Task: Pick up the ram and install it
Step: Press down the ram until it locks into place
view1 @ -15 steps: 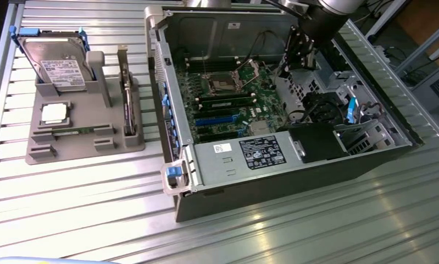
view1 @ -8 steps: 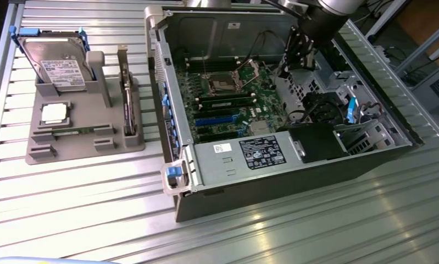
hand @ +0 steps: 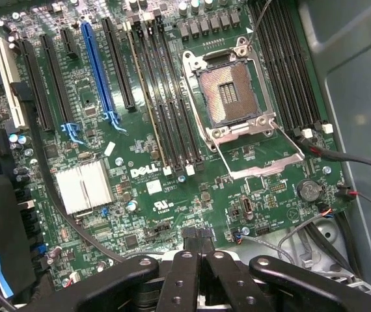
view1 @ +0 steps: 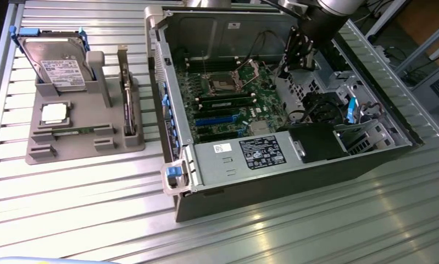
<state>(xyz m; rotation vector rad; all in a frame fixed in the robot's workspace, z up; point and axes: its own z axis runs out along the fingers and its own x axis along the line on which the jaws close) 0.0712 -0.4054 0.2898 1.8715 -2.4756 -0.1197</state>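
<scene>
A long green ram stick (view1: 227, 103) with black chips stands on edge in a memory slot of the motherboard (view1: 260, 118), on the side nearest the blue card slots. In the wrist view it shows as a thin tan edge (hand: 148, 97) along that slot. My gripper (view1: 298, 63) hangs over the far end of the open case, above the board and apart from the ram. Its black fingers (hand: 185, 276) are pressed together with nothing between them, so the gripper (hand: 202, 257) is shut. Another thin green strip (view1: 72, 132) lies in the grey holder.
The open computer case (view1: 204, 165) has an empty processor socket (hand: 231, 94), its silver heatsink (hand: 84, 185) and loose cables (hand: 348, 156). On the exterior view's left, a grey holder (view1: 83, 151) carries a hard drive (view1: 54, 63), a silver processor chip (view1: 54, 113) and an upright dark card (view1: 127, 104).
</scene>
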